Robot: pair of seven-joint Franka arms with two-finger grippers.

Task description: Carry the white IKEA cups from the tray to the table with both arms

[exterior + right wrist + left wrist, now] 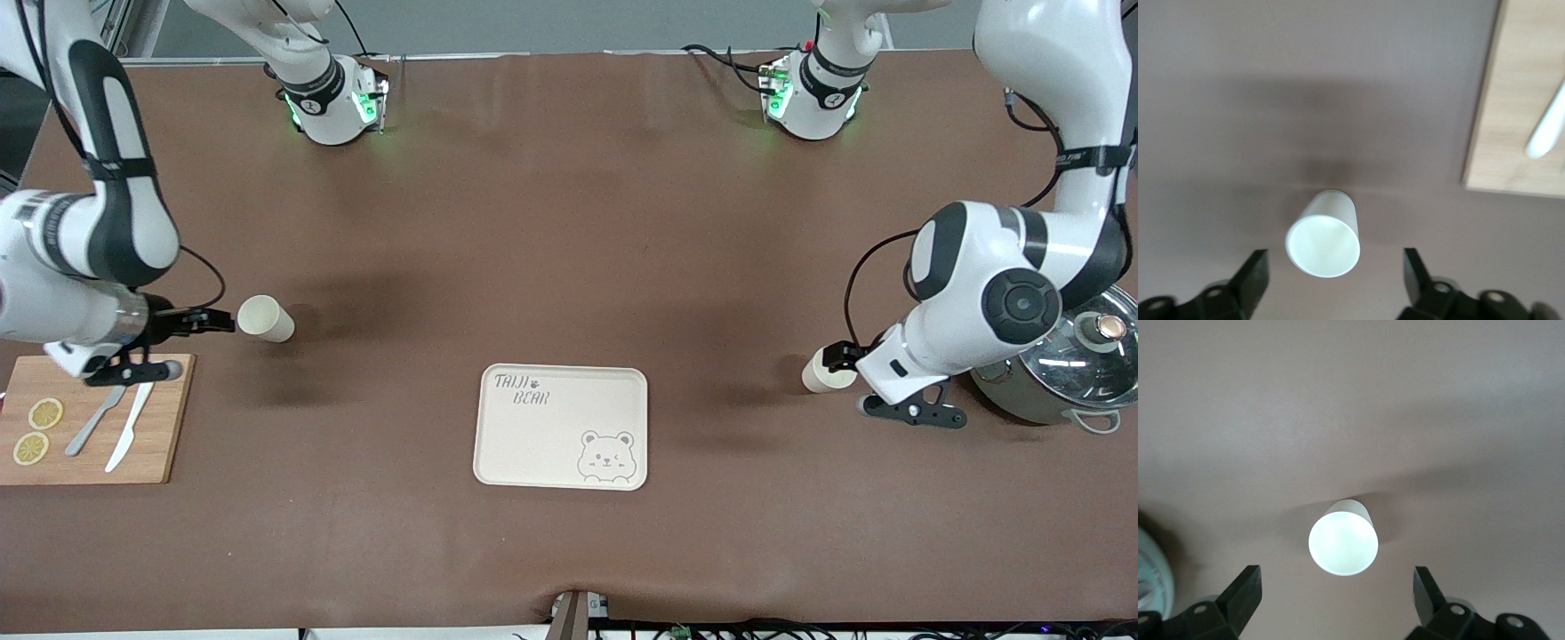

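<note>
Two white IKEA cups stand on the brown table. One cup (267, 319) is near the right arm's end, beside the wooden board. My right gripper (222, 322) is open well above the table beside it; in the right wrist view the cup (1323, 243) sits just ahead of the spread fingertips of the gripper (1333, 267), untouched. The other cup (822, 373) is near the left arm's end, beside the pot. My left gripper (837, 356) is open well above its rim; in the left wrist view the cup (1343, 543) lies just ahead of the gripper (1336, 579), untouched.
A cream bear tray (524, 444) lies at mid-table, nearer the front camera than both cups. A wooden cutting board (164, 444) with lemon slices and two knives is at the right arm's end. A lidded steel pot (1058, 373) is at the left arm's end.
</note>
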